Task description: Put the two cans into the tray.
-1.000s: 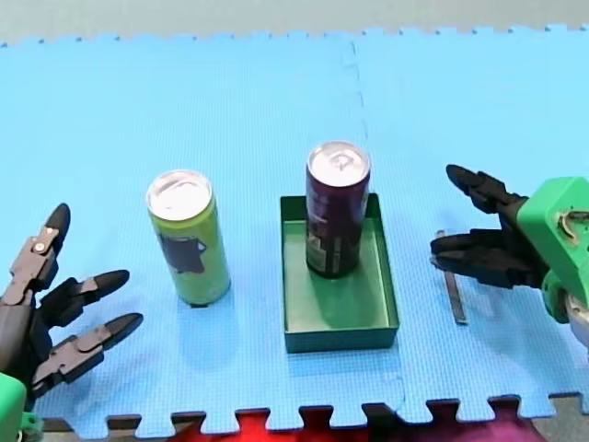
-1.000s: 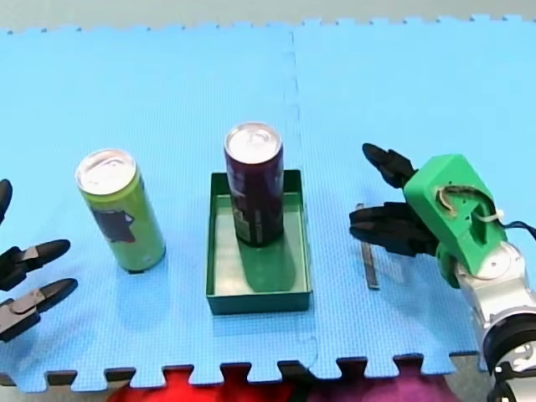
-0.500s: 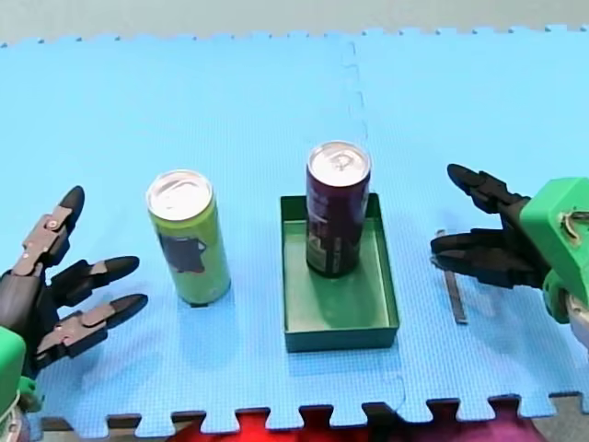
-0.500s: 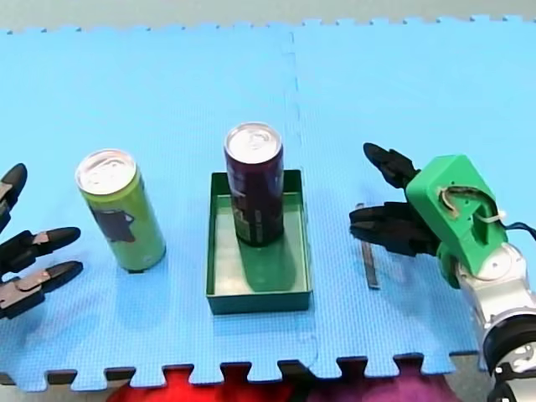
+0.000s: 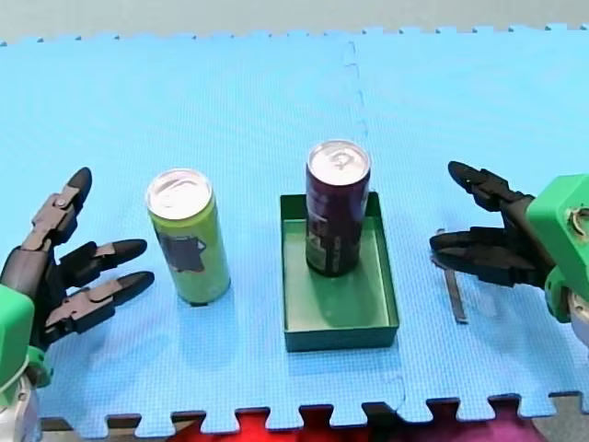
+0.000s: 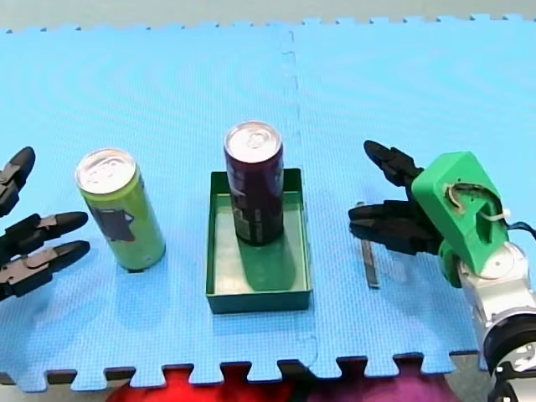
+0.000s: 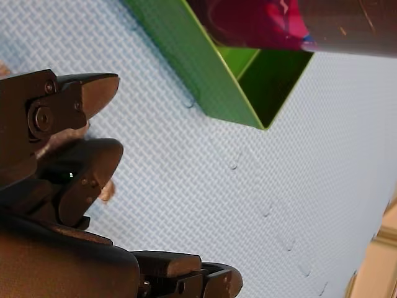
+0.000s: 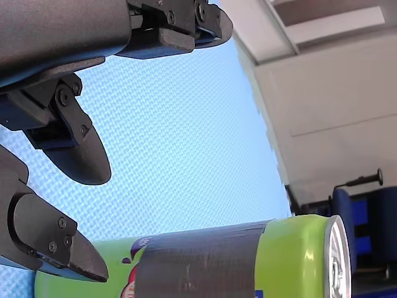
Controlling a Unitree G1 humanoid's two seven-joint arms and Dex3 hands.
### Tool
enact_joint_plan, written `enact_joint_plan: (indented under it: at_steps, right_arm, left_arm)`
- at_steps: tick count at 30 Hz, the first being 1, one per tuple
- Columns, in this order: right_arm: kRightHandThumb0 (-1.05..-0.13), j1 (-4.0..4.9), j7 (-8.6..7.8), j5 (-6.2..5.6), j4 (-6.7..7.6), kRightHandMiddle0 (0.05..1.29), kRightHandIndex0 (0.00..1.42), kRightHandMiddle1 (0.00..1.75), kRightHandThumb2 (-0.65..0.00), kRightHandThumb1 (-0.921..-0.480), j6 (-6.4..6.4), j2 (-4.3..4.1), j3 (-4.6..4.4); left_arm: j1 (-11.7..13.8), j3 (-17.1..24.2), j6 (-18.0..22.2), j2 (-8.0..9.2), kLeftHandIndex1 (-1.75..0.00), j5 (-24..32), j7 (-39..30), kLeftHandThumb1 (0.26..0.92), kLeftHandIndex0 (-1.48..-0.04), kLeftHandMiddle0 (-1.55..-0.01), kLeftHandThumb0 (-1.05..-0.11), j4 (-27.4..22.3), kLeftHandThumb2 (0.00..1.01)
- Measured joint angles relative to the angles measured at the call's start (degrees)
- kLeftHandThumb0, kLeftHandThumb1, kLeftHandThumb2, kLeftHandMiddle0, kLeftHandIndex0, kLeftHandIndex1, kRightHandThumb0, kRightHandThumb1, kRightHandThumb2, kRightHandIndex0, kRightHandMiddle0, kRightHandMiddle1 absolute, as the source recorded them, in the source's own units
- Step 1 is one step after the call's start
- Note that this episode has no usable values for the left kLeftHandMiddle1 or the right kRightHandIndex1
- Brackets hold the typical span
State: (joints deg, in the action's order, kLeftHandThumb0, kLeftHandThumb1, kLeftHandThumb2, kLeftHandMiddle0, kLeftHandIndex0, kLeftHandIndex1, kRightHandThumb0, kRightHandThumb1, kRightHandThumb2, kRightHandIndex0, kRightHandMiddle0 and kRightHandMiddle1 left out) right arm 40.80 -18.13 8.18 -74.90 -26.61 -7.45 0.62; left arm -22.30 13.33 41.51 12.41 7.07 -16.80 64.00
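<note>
Near the left edge of the blue foam mat [image 5: 230, 101], the left hand [image 5: 55, 281] is held empty and uncurled beside the upright green can [image 5: 189, 238]. The right hand [image 5: 502, 249], likewise empty, is positioned near the right edge. The purple can [image 5: 337, 210] is stood inside the green tray [image 5: 340, 327], mid-mat.

Left hand [image 5: 57, 281] farther forward, fingers [image 5: 118, 249] closer to the green can [image 5: 190, 241].

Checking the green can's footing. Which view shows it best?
First head view: the green can stands whole and upright on the mat, between left hand and tray. Second head view matches; second wrist view shows its side close up.
</note>
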Motion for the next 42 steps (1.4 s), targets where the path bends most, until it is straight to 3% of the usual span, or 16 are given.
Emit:
enact_joint_plan:
  at_steps: [14,20,25,34,42]
  right_arm:
    - [-1.048,-0.02,-0.26,-0.67,0.00,0.15,0.76,0.00,-0.094,-0.921,0.03,0.00,0.84]
    - [-1.048,-0.01,-0.26,-1.39,0.00,0.15,0.77,0.00,-0.096,-0.921,0.63,0.02,1.48]
    - [-1.048,0.00,-0.34,-1.73,-0.05,0.16,0.77,0.00,-0.095,-0.921,0.86,0.02,1.93]
    - [-1.048,0.04,-0.41,-1.78,-0.19,0.16,0.79,0.00,-0.099,-0.921,0.91,0.02,2.22]
    - [-1.048,0.04,-0.41,-1.78,-0.28,0.16,0.80,0.00,-0.109,-0.921,0.91,0.01,2.40]
  left_arm:
    - [-0.2,-1.4,-1.2,0.24,0.00,-1.2,-1.6,0.675,-0.17,-0.56,-1.048,0.2,0.00]
    - [-0.2,-1.8,-2.8,0.50,0.00,-1.1,-5.0,0.643,-0.16,-0.52,-1.048,-0.3,0.00]
    - [-0.2,-2.0,-3.4,0.95,0.00,-1.2,-5.5,0.615,-0.15,-0.50,-1.000,-0.8,0.00]
    - [-0.1,-2.2,-3.8,1.11,0.00,-1.2,-5.5,0.606,-0.14,-0.48,-0.944,-1.0,0.00]
    - [-0.1,-2.2,-3.1,0.68,0.00,-1.4,-3.4,0.617,-0.13,-0.43,-0.967,-1.2,0.00]
